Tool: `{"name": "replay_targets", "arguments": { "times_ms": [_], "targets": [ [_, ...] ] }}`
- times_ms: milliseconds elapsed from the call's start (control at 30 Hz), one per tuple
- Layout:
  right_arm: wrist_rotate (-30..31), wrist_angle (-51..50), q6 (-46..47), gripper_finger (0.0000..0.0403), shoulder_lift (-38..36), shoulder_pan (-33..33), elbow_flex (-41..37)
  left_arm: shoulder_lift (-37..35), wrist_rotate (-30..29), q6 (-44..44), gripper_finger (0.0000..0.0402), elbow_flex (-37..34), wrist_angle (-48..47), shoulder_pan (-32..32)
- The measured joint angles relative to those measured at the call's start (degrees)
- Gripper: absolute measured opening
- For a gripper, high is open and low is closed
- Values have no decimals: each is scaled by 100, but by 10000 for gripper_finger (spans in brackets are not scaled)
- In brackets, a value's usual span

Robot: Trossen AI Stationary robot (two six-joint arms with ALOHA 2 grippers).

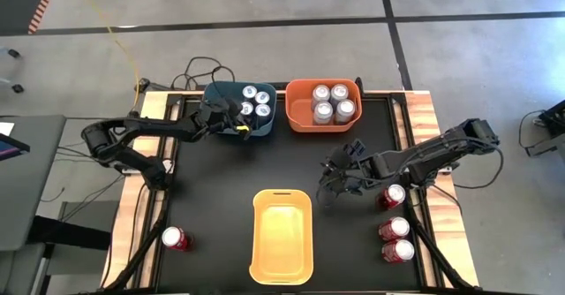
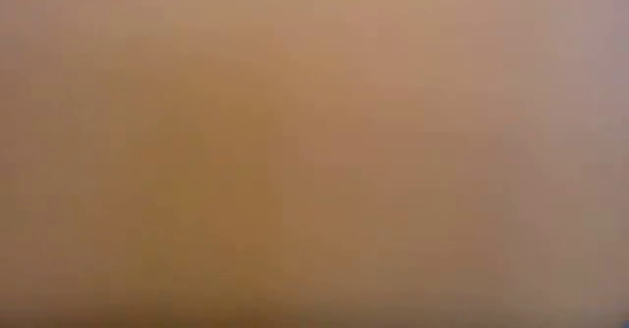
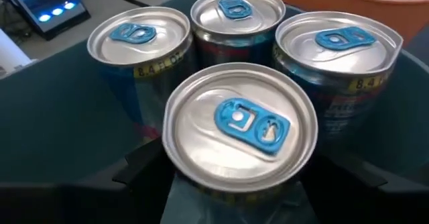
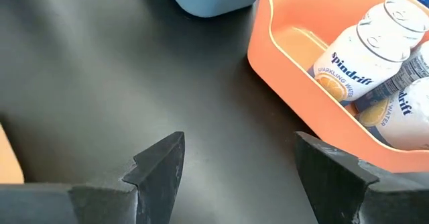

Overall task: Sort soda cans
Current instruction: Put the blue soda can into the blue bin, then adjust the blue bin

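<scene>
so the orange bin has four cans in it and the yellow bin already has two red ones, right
Not quite. The orange bin does hold four cans, but the yellow bin holds none; the high view shows this. The red cans stand on the table.

Both arms (image 1: 132,140) are dark, near-black, built of slim tubular links with thicker rounded joints, and thin black cables run along the right arm (image 1: 441,149). The left gripper (image 1: 231,117) carries a small yellow mark. The right gripper (image 4: 234,167) has two flat, matte dark-grey fingers (image 4: 161,160) with angular, bevelled tips.
</scene>
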Motion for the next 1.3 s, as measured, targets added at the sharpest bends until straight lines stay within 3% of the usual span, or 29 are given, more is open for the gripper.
{"name": "replay_targets", "arguments": {
  "times_ms": [433,700,900,1100,1300],
  "targets": [
    [2,4,145,292,0,-4,0,-375,-152,144,381,-2,-848,7],
    [44,24,149,292,0,-17,0,-1919,-170,-56,393,-2,-2061,-97],
    [14,255,118,292,0,-15,0,-2965,309,161,390,-2,-2546,-813],
    [-61,938,-198,292,0,-145,0,-3465,-975,462,389,0,-3122,-1358],
    [-864,1877,-858,292,0,-550,4,-3433,-971,1053,389,0,-3902,-1325]
  ]
}}
